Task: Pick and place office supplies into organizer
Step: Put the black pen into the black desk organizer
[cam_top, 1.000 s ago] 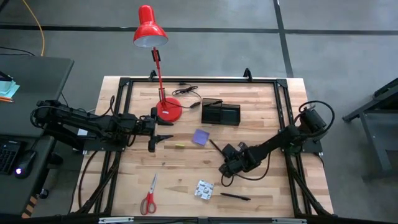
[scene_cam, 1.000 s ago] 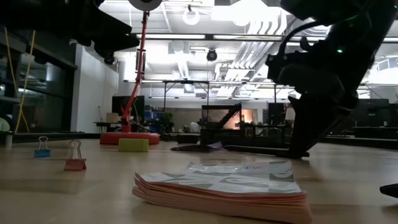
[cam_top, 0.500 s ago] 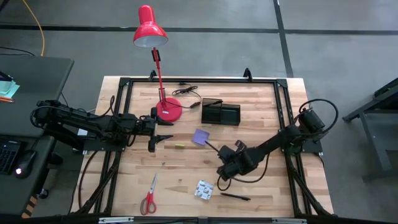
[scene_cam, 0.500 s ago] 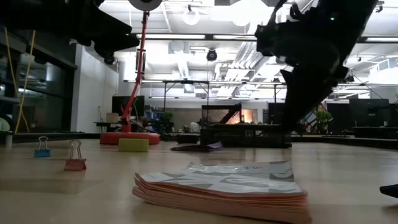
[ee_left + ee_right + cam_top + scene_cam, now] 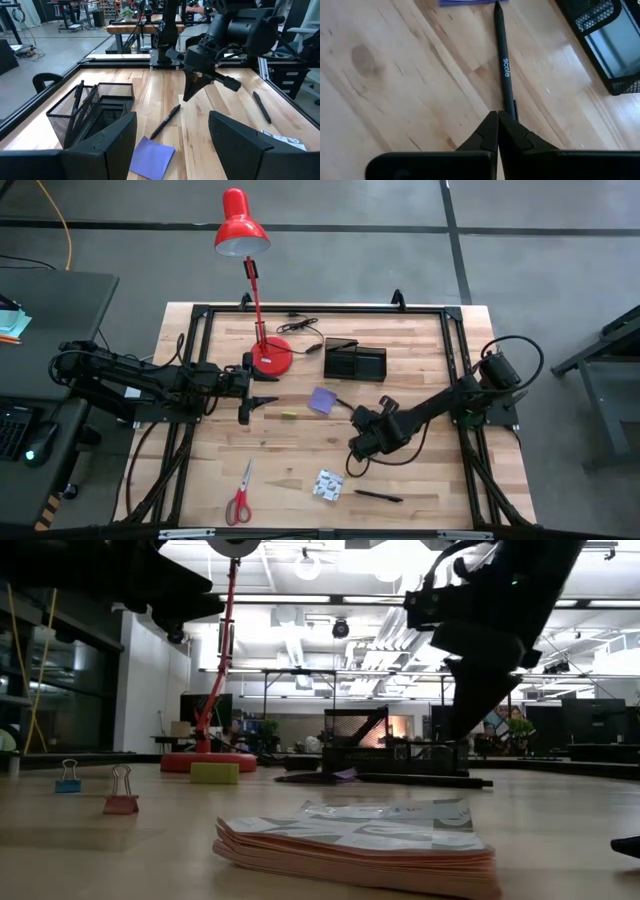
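Pale wood table (image 5: 420,340), black frame rails along its edges. Left arm waits at 9 o'clock, left gripper (image 5: 262,387) spread wide, holding nothing, in the left wrist view its fingers (image 5: 107,145) frame the notepad. Right arm reaches in from 3 o'clock, right gripper (image 5: 497,131) pinched closed with nothing between the tips, hanging just above the near end of a black pen (image 5: 504,75).

Red lamp (image 5: 245,240) at 11 o'clock, base on the table. Organizer (image 5: 355,363), black mesh tray, at 12 o'clock just right of the lamp base; one pen already stands in a compartment in the left wrist view. Red-handled scissors (image 5: 240,498) at 7 o'clock, long axis running 12-to-6, handles toward 6. Patterned packet (image 5: 328,484) at 6 o'clock. Purple notepad (image 5: 322,400) near centre. The pen under the right gripper lies diagonal, long axis about 10-to-4, far tip touching the notepad's edge. Another pen (image 5: 378,496) at 5 o'clock lies roughly 9-to-3. Tiny yellow piece (image 5: 289,414) left of the notepad.

Versus a second ago: right gripper has lifted and shifted slightly toward 12 o'clock; the pen is uncovered now.

Open wood around the pen on all sides but the notepad's; the organizer sits near, toward 12.
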{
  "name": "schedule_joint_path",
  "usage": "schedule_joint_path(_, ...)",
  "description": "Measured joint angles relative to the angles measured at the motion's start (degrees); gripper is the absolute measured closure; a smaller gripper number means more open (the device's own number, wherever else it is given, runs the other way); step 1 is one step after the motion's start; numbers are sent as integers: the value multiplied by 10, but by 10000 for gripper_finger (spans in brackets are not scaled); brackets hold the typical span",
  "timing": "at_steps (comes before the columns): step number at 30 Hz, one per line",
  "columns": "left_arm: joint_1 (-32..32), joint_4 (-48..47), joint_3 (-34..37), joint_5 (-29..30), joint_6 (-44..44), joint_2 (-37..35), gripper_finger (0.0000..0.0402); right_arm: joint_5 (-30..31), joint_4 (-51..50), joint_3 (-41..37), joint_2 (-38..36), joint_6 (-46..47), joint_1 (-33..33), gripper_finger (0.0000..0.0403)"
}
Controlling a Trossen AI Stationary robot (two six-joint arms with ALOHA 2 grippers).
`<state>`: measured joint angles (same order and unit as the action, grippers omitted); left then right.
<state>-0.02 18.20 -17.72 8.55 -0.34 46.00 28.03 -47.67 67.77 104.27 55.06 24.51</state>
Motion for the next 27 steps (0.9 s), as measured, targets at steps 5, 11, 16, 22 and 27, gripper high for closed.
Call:
schedule_joint_path(5, 0, 0, 0, 0, 0, 0, 169, 21, -13, 0, 0, -5, 2, 401)
schedule_joint_path(11, 0, -1, 0, 0, 0, 0, 169, 7, -29, -2, -1, -15, 0, 378)
schedule_joint_path(16, 0, -1, 0, 0, 0, 0, 169, -1, -29, -2, -1, -16, -9, 297)
schedule_joint_path(22, 0, -1, 0, 0, 0, 0, 169, -17, 23, -27, -1, -54, -9, 220)
schedule_joint_path(27, 0, -2, 0, 0, 0, 0, 169, -13, 88, -78, -1, -60, -15, 203)
